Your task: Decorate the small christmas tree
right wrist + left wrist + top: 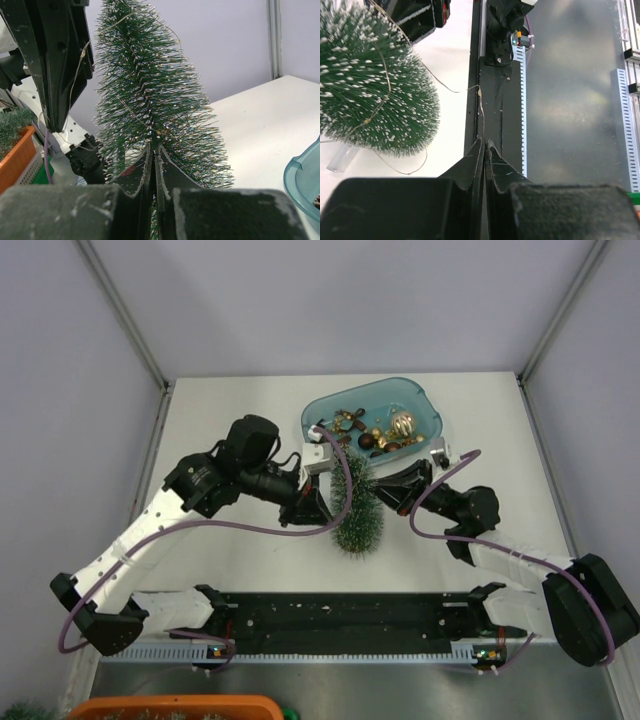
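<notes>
The small christmas tree (358, 508) stands mid-table, dark green with frosted tips, and a thin light wire (481, 107) is looped round its bristles. My right gripper (385, 488) reaches into it from the right. In the right wrist view that gripper (154, 146) is shut on the tree's (150, 90) central stem. My left gripper (308, 512) sits just left of the tree. In the left wrist view the jaws of this gripper (484, 141) are pressed together, with the wire running out of their tips toward the tree (365, 85).
Behind the tree stands a translucent blue tray (420, 392) holding several gold and brown ornaments. A black rail (340, 615) runs along the near edge between the arm bases. An orange basket (170, 706) sits below the table's front left.
</notes>
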